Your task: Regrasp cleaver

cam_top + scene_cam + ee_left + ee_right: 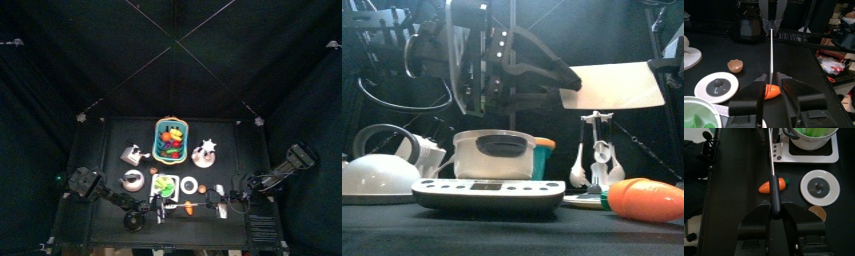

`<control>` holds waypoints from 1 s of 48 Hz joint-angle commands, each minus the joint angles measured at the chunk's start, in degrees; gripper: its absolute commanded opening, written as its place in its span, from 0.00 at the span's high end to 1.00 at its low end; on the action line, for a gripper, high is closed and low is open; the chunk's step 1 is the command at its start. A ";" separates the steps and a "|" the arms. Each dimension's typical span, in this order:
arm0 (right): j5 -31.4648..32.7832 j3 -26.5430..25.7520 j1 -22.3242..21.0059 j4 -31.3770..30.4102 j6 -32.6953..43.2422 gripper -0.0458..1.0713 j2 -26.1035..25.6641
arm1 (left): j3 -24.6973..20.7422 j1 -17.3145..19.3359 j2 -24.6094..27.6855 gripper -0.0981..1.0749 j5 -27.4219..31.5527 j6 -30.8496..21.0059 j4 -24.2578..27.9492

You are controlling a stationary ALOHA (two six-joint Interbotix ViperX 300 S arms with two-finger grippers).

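The cleaver (pixel 616 85) hangs above the table, its pale blade flat toward the front view. Seen edge-on, the cleaver (pixel 771 168) runs as a thin dark line out of my right gripper (pixel 773 210), which is shut on its handle end. In the left wrist view the cleaver (pixel 772 55) is a thin bright line running into my left gripper (pixel 772 80). Those jaws stand one on each side of the blade. A narrow gap still shows between them, with the carrot visible through it.
An orange carrot (pixel 647 200) lies on the table below the cleaver. An induction cooktop (pixel 486 193) carries a white pot (pixel 496 153), with a kettle (pixel 376 175) beside it. A utensil stand (pixel 596 150) and a basket of fruit (pixel 171 140) stand further back.
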 commanded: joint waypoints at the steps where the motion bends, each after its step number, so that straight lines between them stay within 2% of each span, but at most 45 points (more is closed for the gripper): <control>1: 0.09 -1.14 -0.09 -0.26 0.09 0.47 0.26 | -1.23 0.18 -0.62 0.44 -0.70 0.09 0.18; 14: 0.09 -1.32 -1.23 -0.26 -0.09 0.47 2.72 | -1.49 0.26 0.35 0.45 -0.70 0.18 0.35; 31: -0.70 -1.14 -5.36 -0.26 -0.18 0.47 2.81 | -1.58 0.18 0.97 0.45 -0.62 0.18 0.44; 48: 0.00 -1.49 -4.92 3.08 0.09 0.52 3.78 | -1.58 0.79 0.97 0.45 -0.26 0.09 0.53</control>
